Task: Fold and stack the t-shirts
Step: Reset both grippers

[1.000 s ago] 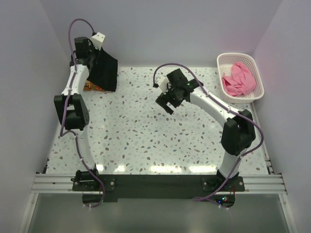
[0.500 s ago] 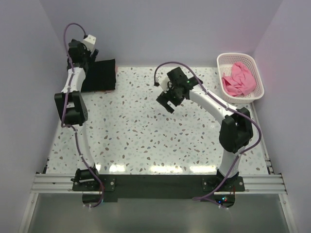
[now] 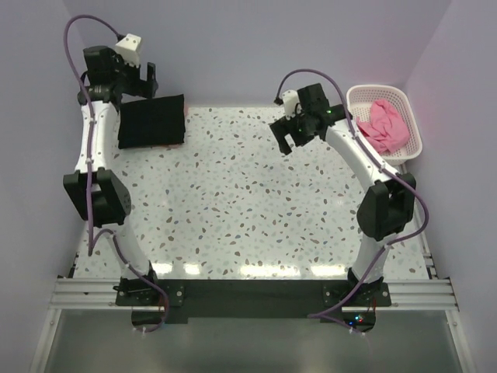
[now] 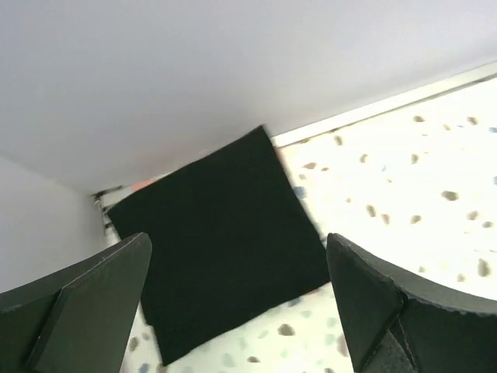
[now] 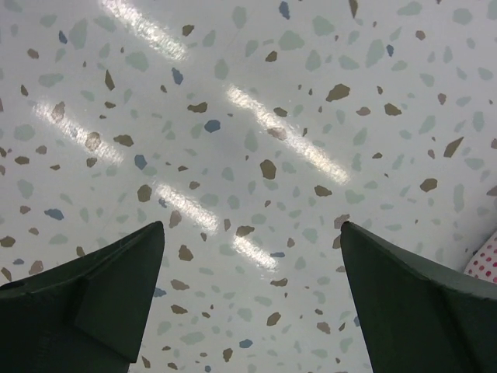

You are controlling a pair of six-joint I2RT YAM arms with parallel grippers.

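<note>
Right gripper point(image 3: 286, 140) wide open and empty, near basket point(image 3: 377, 87): reach over rim, pinch bright pink t-shirt point(image 3: 382, 127) bunched inside, avoid lattice, leave folded black t-shirt point(image 3: 151, 122) at far-left corner.

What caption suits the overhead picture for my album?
Both open, left gripper and right gripper hang over a speckled table: folded black t-shirt far left, crumpled pink t-shirt in a basket far right.

Released plain black folded cloth t-shirt point(image 3: 151, 122) from left gripper point(image 4: 237, 242), laid flat at far-left corner of speckled table point(image 3: 233, 202). Swung right gripper point(image 5: 250, 225) rightward toward white plastic lattice basket point(image 3: 378, 87).
</note>
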